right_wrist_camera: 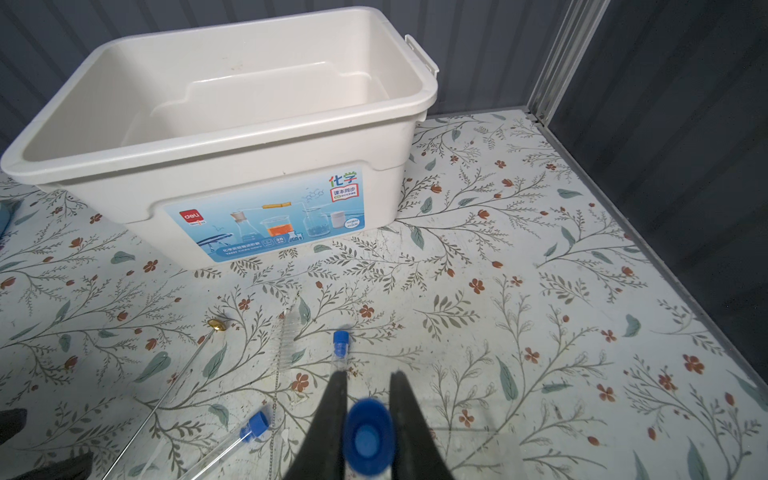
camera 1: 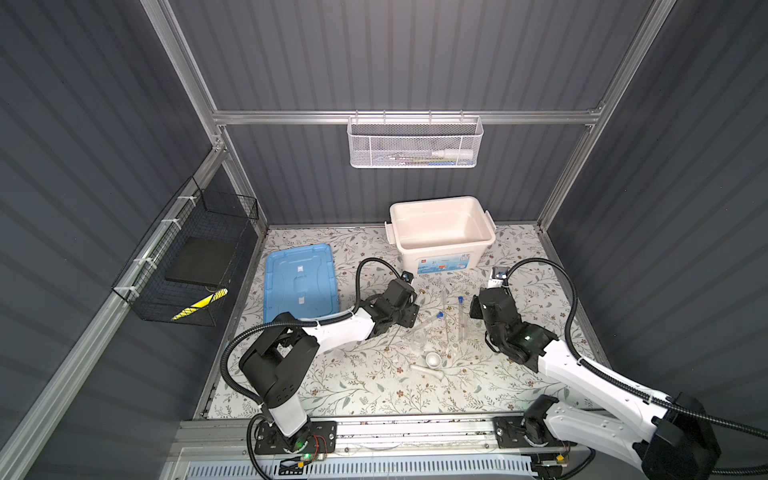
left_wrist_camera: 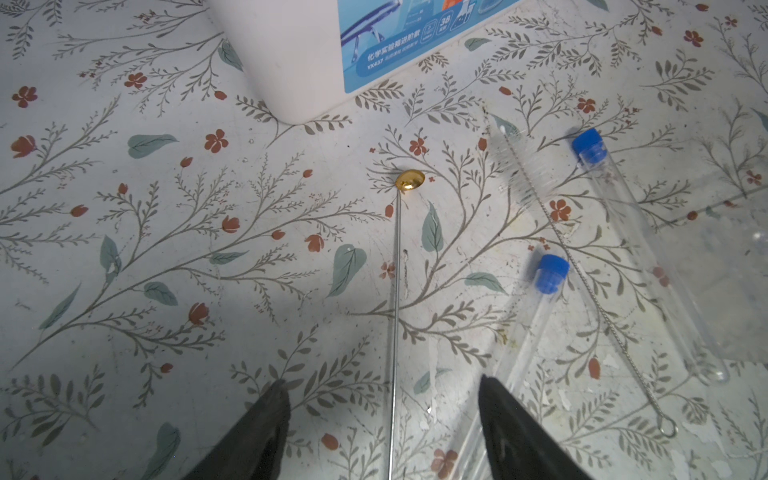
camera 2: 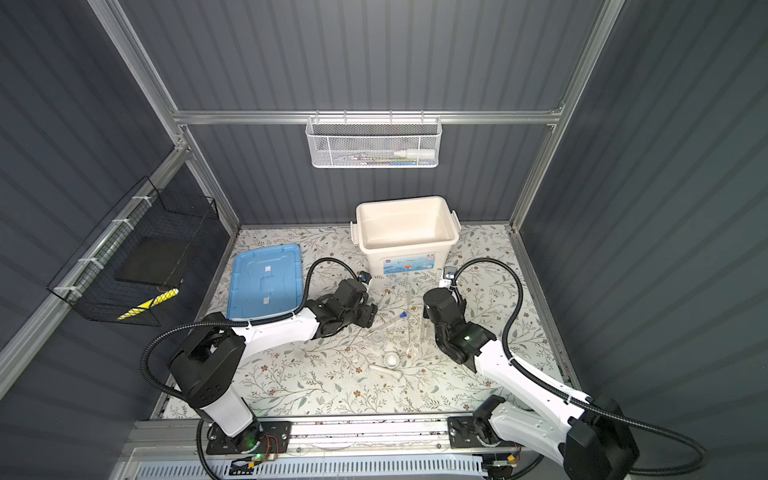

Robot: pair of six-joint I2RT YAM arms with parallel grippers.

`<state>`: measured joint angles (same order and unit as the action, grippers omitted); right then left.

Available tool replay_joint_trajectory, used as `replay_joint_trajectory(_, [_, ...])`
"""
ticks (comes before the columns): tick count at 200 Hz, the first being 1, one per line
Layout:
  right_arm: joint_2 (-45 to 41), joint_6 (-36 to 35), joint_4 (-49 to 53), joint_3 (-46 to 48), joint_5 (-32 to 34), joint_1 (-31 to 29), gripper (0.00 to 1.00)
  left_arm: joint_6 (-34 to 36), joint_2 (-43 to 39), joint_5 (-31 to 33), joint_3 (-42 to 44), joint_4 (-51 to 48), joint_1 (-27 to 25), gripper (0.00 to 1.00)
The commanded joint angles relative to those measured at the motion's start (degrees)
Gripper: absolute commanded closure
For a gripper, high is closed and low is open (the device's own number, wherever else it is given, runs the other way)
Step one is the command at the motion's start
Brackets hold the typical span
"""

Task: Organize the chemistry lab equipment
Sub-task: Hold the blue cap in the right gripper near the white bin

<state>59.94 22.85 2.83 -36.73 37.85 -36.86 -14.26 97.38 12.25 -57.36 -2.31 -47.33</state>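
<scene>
Since the open white plastic tub (right_wrist_camera: 104, 195) likely takes the kit, the right gripper (right_wrist_camera: 368, 376) pinches 1 clear blue-capped test tube (right_wrist_camera: 368, 436) near it — the left gripper (left_wrist_camera: 384, 384), spread, straddles a thin gold-tipped metal rod (left_wrist_camera: 395, 291).

Loose tubes (left_wrist_camera: 631, 249), brush (left_wrist_camera: 536, 199) and rod (left_wrist_camera: 395, 311) crowd the middle before the tub (camera 1: 442, 249) — near strip of mat (camera 1: 374, 386) lies bare.

You see a white tub (right_wrist_camera: 249, 174) of smooth matt plastic with a glossy printed label (right_wrist_camera: 266, 220). Each test tube (left_wrist_camera: 615, 195) is clear and glossy, capped in blue plastic. The thin rod (left_wrist_camera: 395, 311) is bright metal, gold-tipped. The floral table covering (left_wrist_camera: 166, 249) is scuffed.
</scene>
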Motion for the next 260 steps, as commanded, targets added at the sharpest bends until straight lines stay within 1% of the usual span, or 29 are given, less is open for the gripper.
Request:
replay_joint_trajectory(1, [0.5,0.9,-2.1,0.7,1.8,-0.3,0.86,-0.9,-1.2,0.1,0.8,-1.0,-0.2,0.26])
replay_joint_trajectory(111, [1.1,0.6,-3.4,2.1,4.1,-0.5,0.86,-0.9,-0.9,0.0,0.8,-1.0,-0.2,0.26])
replay_joint_trajectory(197, [2.6,0.4,-5.3,3.1,4.2,-1.3,0.87,-0.9,-0.8,0.0,0.9,-1.2,-0.2,0.26])
replay_joint_trajectory(260, [2.7,0.1,-6.6,4.8,6.2,-3.4,0.83,-0.9,-0.9,0.1,1.0,-1.3,-0.1,0.26])
